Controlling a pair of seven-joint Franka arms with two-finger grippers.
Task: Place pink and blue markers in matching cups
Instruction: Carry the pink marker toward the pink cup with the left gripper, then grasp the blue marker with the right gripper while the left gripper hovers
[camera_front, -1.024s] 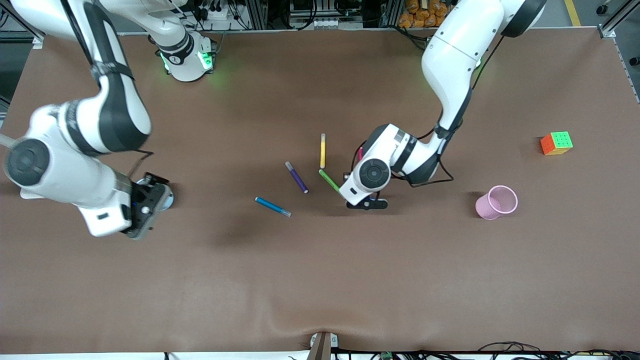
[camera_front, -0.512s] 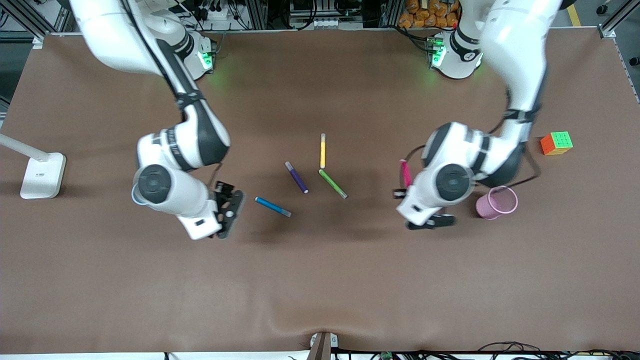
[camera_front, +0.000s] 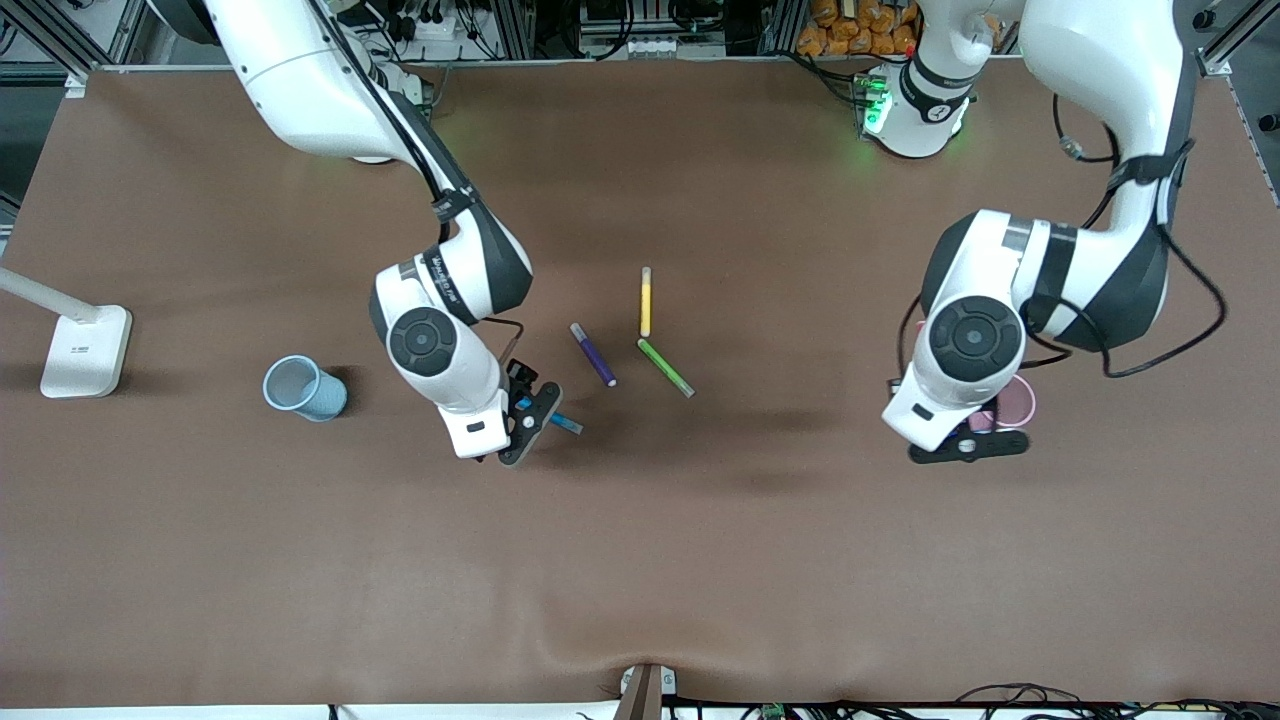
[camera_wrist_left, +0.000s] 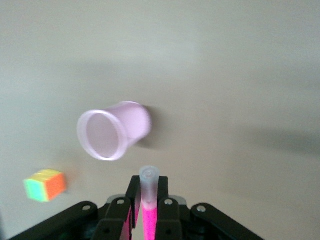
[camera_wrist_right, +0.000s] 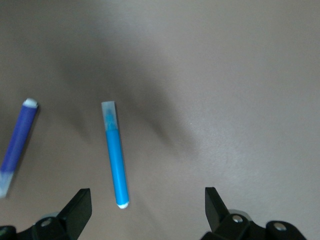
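Brown desk (camera_front: 700, 560): neither marker is in a cup yet. Left gripper (camera_wrist_left: 148, 212), clamped on the pink marker (camera_wrist_left: 149, 200), hangs over the pink cup (camera_wrist_left: 114, 130); right gripper (camera_wrist_right: 145, 205), fingers spread, hovers over the blue marker (camera_wrist_right: 115, 155) mid-desk; blue cup (camera_front: 303, 388) waits near the right arm's edge.

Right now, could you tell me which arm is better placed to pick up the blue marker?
The right arm. Its tool hangs open directly over the blue marker, while the left tool is shut on the pink marker by the pink cup.
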